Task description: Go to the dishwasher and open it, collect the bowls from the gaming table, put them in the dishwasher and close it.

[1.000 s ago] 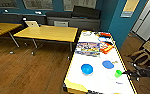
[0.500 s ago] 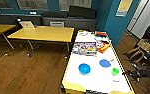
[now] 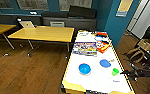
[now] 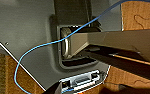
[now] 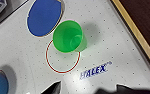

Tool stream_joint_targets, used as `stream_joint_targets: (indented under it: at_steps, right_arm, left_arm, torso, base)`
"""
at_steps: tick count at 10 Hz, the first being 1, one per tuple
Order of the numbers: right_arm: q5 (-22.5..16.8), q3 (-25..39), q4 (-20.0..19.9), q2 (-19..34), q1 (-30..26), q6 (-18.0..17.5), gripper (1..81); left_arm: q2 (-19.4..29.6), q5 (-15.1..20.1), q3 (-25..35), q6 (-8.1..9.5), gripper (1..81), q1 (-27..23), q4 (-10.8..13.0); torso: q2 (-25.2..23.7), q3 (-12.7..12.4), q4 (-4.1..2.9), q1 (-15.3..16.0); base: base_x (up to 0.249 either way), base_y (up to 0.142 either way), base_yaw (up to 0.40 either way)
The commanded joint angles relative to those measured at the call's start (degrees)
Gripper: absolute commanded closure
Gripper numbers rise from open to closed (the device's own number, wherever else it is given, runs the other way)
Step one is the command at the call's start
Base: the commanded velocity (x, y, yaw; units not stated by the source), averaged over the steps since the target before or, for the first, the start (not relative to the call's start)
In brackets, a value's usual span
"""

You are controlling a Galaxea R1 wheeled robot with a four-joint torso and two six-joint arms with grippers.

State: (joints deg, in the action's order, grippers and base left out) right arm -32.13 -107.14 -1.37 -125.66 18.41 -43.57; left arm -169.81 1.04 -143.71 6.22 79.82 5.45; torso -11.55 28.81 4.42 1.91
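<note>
The gaming table (image 3: 91, 83) has a white top and yellow sides and stands right in front of me. On it sit a blue bowl (image 3: 84, 68), a second blue bowl (image 3: 105, 63) and a small green bowl (image 3: 115, 71). My right gripper (image 3: 127, 73) hovers at the table's right edge, just beside the green bowl. In the right wrist view the green bowl (image 5: 69, 37) stands on a red circle marking, a blue bowl (image 5: 44, 17) lies beyond it, and the gripper (image 5: 91, 90) is open with nothing in it. The dishwasher is out of view.
Flat game boxes (image 3: 84, 48) and an orange box (image 3: 103, 46) lie on the table's far half. A yellow-topped table (image 3: 43, 33) stands to the left on the wooden floor. Bags and dark clutter (image 3: 141, 53) sit on the right. The left wrist view looks at the robot's grey body (image 4: 23, 27) and a blue cable (image 4: 41, 46).
The camera has hardly moved relative to the gaming table, which looks about the same size. My right gripper has come down beside the green bowl.
</note>
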Motion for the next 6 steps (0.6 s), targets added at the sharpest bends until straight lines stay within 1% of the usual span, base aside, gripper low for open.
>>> stream_joint_targets:
  at_steps: [1, 3, 6]
  right_arm:
    - [-1.5, -2.2, -0.7, 0.0, -8.4, 0.0, 1.0]
    - [-1.5, -2.1, -0.7, 0.5, -9.7, 0.1, 1.0]
    - [-1.6, -2.4, -0.7, 0.8, -9.6, 0.1, 1.0]
  left_arm:
    - [0.2, 3.8, 0.9, 0.02, 1.0, -0.9, 0.0]
    - [0.3, 3.7, 0.9, 0.02, 1.0, -0.9, -0.1]
    - [0.1, 2.6, 0.9, 0.02, 1.0, -0.9, 0.1]
  torso:
    - [0.0, 0.0, 0.0, 0.0]
    - [0.0, 0.0, 0.0, 0.0]
    - [0.0, 0.0, 0.0, 0.0]
  base:
    - [0.0, 0.0, 0.0]
    - [0.0, 0.0, 0.0]
    - [0.0, 0.0, 0.0]
